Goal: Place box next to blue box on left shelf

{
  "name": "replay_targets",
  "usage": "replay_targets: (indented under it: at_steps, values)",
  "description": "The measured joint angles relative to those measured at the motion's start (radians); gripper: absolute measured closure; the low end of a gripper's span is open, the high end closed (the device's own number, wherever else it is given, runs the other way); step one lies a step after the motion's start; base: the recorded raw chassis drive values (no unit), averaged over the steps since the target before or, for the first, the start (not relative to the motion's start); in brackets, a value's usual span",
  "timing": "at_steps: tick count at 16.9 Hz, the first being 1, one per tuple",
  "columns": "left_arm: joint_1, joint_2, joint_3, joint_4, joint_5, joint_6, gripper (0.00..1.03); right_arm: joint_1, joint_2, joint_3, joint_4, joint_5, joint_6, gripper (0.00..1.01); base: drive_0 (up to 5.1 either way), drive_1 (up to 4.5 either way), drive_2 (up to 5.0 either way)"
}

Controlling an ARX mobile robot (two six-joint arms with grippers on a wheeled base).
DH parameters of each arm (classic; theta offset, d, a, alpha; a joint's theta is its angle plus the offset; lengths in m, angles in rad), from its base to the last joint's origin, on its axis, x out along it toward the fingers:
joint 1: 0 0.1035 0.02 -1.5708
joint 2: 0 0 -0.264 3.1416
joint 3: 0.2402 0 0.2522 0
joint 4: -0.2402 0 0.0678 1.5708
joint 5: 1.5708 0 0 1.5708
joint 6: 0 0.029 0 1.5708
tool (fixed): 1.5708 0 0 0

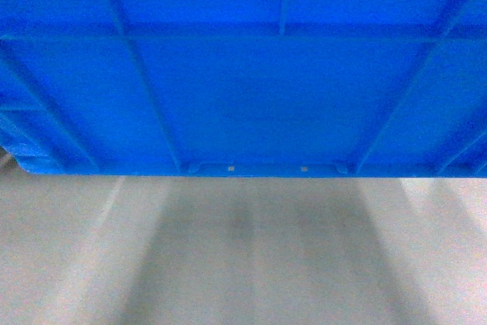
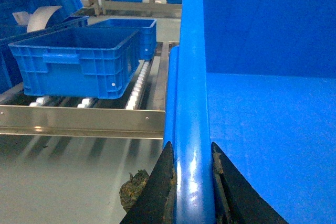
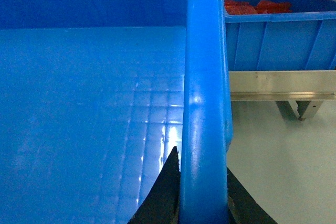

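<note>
head view: unlabelled blue box (image 1: 243, 74) side wall

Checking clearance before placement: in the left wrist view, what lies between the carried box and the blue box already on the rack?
Only bare roller track of the left shelf separates the carried box from the resting blue box, seen in the left wrist view.

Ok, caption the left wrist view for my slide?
Left gripper clamps large bright-blue plastic crate rim beside silver roller shelf holding another blue crate.
</note>
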Motion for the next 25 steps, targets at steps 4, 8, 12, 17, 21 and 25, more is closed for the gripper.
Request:
replay_targets:
  at_steps: [4, 8, 12, 17, 21, 25]
  values:
    - [0.000, 0.000, 0.000, 0.000, 0.000, 0.000, 0.92, 0.000, 0.000, 0.000, 0.002, 0.000, 0.000, 0.93, 0.0, 0.00, 0.0]
    - [0.000, -0.003, 0.000, 0.004, 0.000, 0.000, 0.92, 0.000, -0.002, 0.000, 0.005, 0.000, 0.000, 0.93, 0.1, 4.38, -4.3]
    - [0.000, -0.003, 0.000, 0.000, 0.000, 0.000, 0.92, 0.000, -0.002, 0.000, -0.001, 0.000, 0.000, 0.93, 0.1, 4.45, -4.2]
    - [0.000, -0.003, 0.000, 0.000, 0.000, 0.000, 0.92, 0.000, -0.002, 0.000, 0.002, 0.000, 0.000, 0.93, 0.1, 4.45, -4.2]
    - [0.000, -0.003, 0.000, 0.003, 0.001, 0.000, 0.92, 0.000, -0.002, 0.000, 0.001, 0.000, 0.000, 0.93, 0.1, 4.45, -4.2]
    - [0.000, -0.003, 0.000, 0.001, 0.000, 0.000, 0.92, 0.000, -0.002, 0.000, 0.002, 0.000, 0.000, 0.93, 0.1, 4.40, -4.3]
